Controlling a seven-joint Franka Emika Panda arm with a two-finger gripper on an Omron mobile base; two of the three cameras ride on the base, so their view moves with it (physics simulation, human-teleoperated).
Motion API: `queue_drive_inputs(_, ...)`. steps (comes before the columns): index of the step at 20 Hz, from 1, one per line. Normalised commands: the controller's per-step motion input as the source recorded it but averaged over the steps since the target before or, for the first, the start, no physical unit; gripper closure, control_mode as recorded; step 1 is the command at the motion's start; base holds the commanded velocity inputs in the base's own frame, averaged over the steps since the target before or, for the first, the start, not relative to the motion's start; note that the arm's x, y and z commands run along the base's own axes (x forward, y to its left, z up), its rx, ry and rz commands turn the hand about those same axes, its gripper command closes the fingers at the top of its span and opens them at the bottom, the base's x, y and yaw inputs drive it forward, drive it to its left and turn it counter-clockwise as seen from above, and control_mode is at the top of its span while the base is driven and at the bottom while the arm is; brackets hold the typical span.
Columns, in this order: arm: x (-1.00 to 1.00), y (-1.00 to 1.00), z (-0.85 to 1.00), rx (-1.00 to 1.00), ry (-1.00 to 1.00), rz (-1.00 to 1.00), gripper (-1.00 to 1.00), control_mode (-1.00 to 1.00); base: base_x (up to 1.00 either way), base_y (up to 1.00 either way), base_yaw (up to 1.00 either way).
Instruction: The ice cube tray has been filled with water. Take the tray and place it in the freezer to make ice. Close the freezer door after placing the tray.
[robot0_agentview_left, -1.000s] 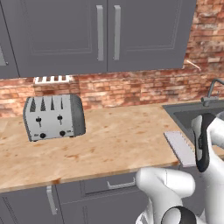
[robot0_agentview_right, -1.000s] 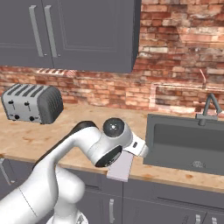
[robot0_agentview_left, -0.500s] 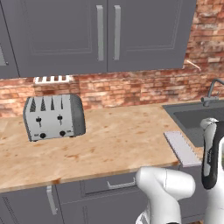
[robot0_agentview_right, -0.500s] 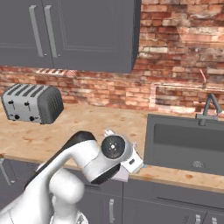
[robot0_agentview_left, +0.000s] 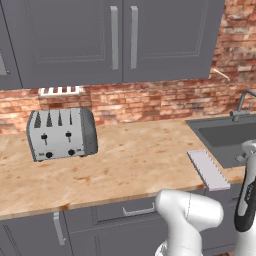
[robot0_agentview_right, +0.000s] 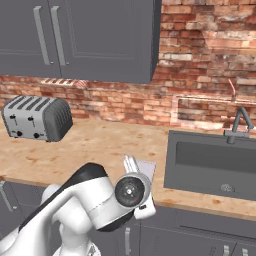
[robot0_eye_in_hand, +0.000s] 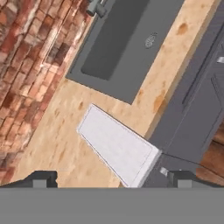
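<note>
- Left base view: the ice cube tray lies flat on the wooden counter, at its front edge, one short end reaching the lip. It sits just beside the near corner of the dark sink, with the long side running away from the edge.
- Same view: a chrome toaster stands well apart from the tray, far over on the counter's other side, near the brick wall. Grey wall cabinets hang above, and the white arm rises in front of the lower cabinet fronts.
- Right base view: the tray is mostly hidden behind the arm's wrist; a pale corner shows between the wrist and the sink. The faucet stands at the sink's back rim, and the toaster sits far off along the counter.
- Hand view: the tray lies just ahead of the gripper, its near end overhanging or meeting the counter edge; which, I cannot tell. The two dark finger tips stand wide apart at either side, holding nothing and not touching the tray.
- Same view: the sink and its drain lie beyond the tray, apart from it.
</note>
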Motion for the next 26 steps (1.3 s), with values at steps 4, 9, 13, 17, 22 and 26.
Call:
queue_drive_inputs(4,-0.30,0.00,0.00,0.35,0.08,-0.17,-1.00,-1.00,0.00,0.00,0.00)
queue_drive_inputs(9,-0.13,0.00,0.00,0.34,0.07,-0.11,-1.00,-1.00,0.00,0.00,0.00)
queue_drive_inputs(13,-0.02,0.00,-0.12,0.26,0.00,-0.02,-1.00,-1.00,0.00,0.00,0.00)
queue_drive_inputs(17,-0.01,0.00,-0.29,0.17,-0.08,0.00,-1.00,-1.00,0.00,0.00,0.00)
queue_drive_inputs(22,0.00,0.00,-0.37,0.09,-0.12,0.00,-1.00,-1.00,0.00,0.00,0.00)
queue_drive_inputs(26,0.00,0.00,-0.31,0.07,-0.10,0.00,-1.00,-1.00,0.00,0.00,0.00)
